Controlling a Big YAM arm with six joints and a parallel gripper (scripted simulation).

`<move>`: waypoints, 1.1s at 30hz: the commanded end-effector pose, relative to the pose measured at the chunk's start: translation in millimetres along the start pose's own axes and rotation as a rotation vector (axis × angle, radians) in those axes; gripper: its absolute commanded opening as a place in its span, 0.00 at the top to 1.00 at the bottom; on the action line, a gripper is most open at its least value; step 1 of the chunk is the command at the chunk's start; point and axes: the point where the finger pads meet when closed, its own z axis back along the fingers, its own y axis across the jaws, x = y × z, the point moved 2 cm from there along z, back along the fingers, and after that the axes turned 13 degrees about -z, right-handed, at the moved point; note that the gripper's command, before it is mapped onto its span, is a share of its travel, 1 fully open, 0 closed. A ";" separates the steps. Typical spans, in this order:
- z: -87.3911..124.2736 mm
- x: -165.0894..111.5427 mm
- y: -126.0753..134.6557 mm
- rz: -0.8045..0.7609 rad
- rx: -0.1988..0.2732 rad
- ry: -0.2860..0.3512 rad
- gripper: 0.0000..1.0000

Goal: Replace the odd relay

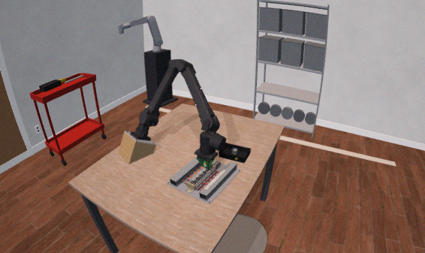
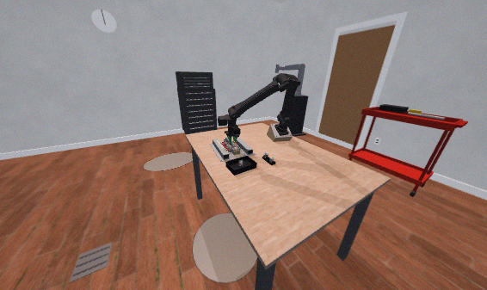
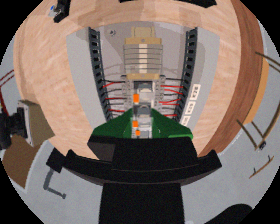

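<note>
The grey relay panel [image 1: 203, 176] lies on the table with a row of relays [image 3: 143, 63] between two dark rails. My gripper [image 3: 141, 111] stands low over the far part of the row, at the tray side of the panel in the top view [image 1: 206, 161]. Its green fingers are shut on a relay [image 3: 143, 117] with an orange button; whether that relay's top is level with the others' tops is hidden by the fingers.
A small black stand [image 2: 268, 158] with a small part on it sits on the table near the tray [image 2: 242, 165]. A tan wedge block [image 1: 136, 148] carries the arm's base at the table's far left. A round stool [image 1: 240, 236] stands at the table's front edge.
</note>
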 end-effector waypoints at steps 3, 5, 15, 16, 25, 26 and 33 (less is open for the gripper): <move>5.0 12.1 -14.1 0.029 -0.034 -0.004 1.00; 5.0 12.1 -14.1 0.029 -0.034 -0.004 1.00; 5.5 12.5 -14.9 0.031 -0.035 -0.004 1.00; 5.5 12.5 -14.9 0.031 -0.035 -0.004 1.00; 6.2 13.0 -16.2 0.032 -0.037 -0.005 1.00; 6.7 13.4 -17.2 0.032 -0.038 -0.005 1.00; 6.7 13.6 -19.0 0.030 -0.033 -0.004 1.00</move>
